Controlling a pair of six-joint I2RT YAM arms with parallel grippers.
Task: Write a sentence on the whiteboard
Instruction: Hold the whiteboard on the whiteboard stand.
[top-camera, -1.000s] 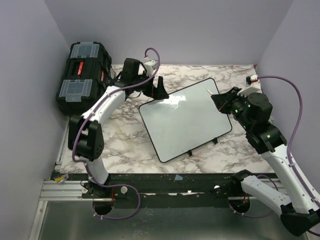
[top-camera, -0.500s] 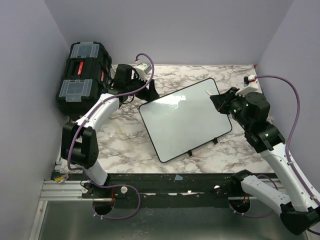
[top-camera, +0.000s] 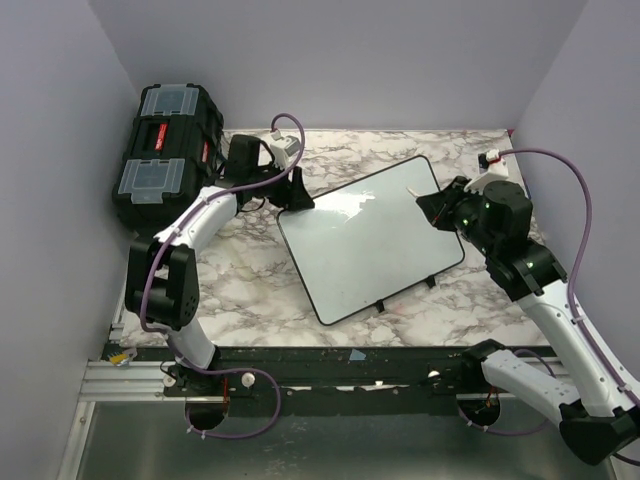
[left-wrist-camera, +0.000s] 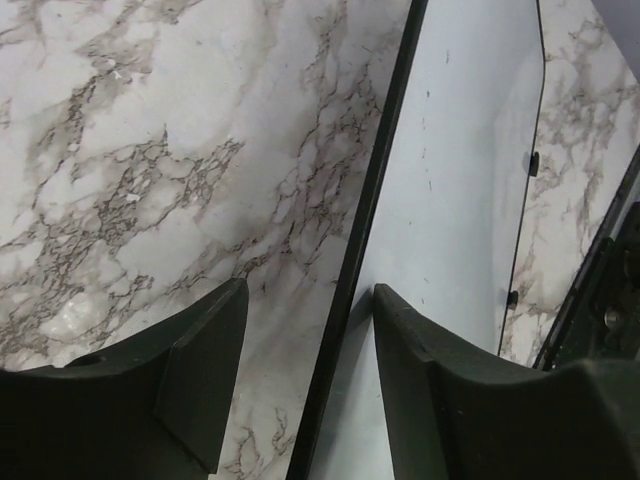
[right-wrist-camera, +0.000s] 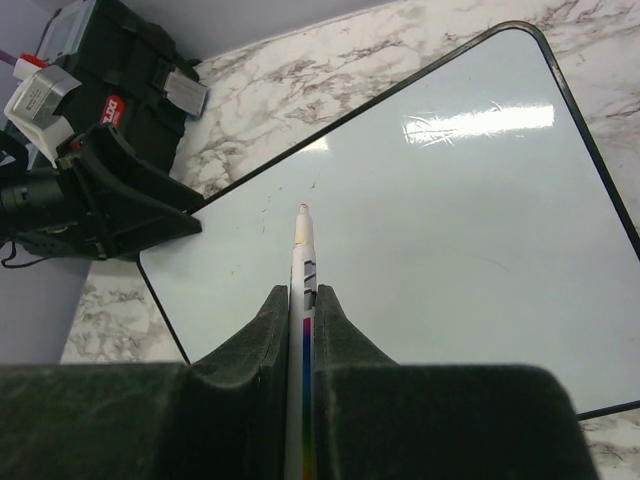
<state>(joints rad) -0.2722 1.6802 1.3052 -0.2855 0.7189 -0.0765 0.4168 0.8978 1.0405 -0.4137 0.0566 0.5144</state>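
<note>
Your right gripper (right-wrist-camera: 302, 312) is pressed together on a slim white plastic marker with a rainbow stripe down its barrel (right-wrist-camera: 303, 275). The large flat white whiteboard with a thin black rim and rounded corners (top-camera: 370, 250) lies directly under and ahead of its tip. The barrel points across the board toward its far-left corner, so the writing surface opens away from the tip, to your left and toward the near edge. I can't tell whether the tip touches the surface.

The board lies skewed on the grey-veined marble-patterned table (top-camera: 250, 285), its long axis running from near-left up to far-right. Its face is glossy and throws back a hard glare, so expect a slick stroke. No words show on it, only a few specks.

Your left gripper (left-wrist-camera: 310, 370) is at that far-left corner, matte black fingers (left-wrist-camera: 200, 370) spread to either side of the rim and not clamping it. The black plastic toolbox with clear lid panels (top-camera: 165, 160) stands close beside it.
</note>
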